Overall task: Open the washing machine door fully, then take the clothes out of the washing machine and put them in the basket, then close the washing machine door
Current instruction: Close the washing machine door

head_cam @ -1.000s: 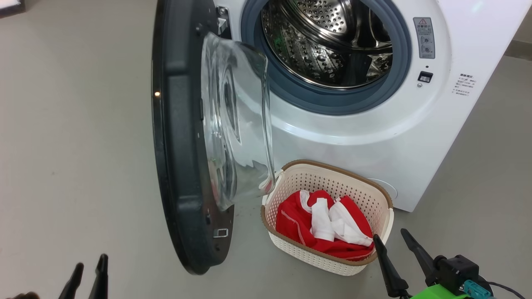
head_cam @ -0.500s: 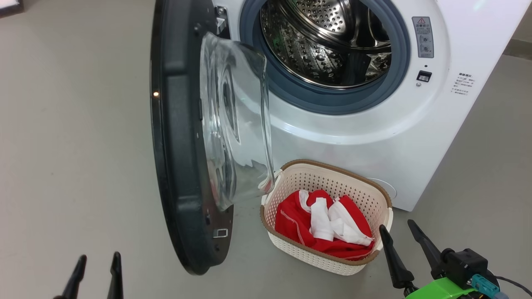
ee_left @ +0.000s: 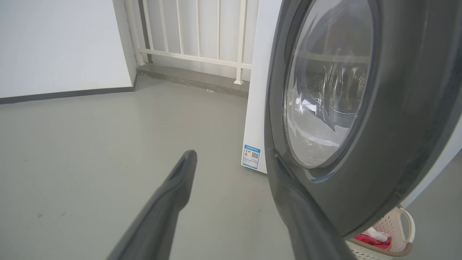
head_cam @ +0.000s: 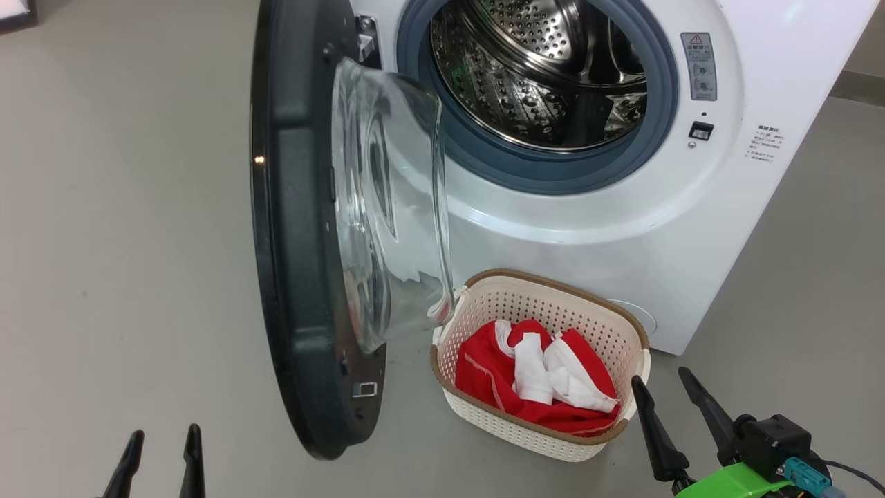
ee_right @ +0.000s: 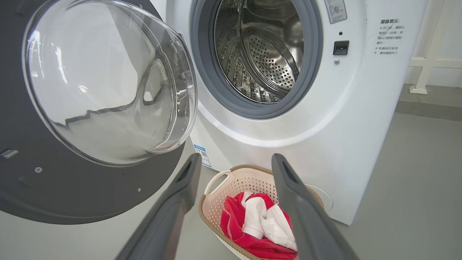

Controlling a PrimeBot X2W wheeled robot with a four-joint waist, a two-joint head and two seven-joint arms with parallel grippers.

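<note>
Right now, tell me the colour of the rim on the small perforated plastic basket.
Brown, woven-look, around the cream perforated plastic basket; clearest in the head view.

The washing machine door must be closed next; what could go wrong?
The basket stands close under the glass bowl of the washing machine door; swinging shut, the bowl might catch its rim. The open left gripper is near the door's glossy outer ring, where a finger may slip.

Red clothes fill basket (washing machine door open).
</note>
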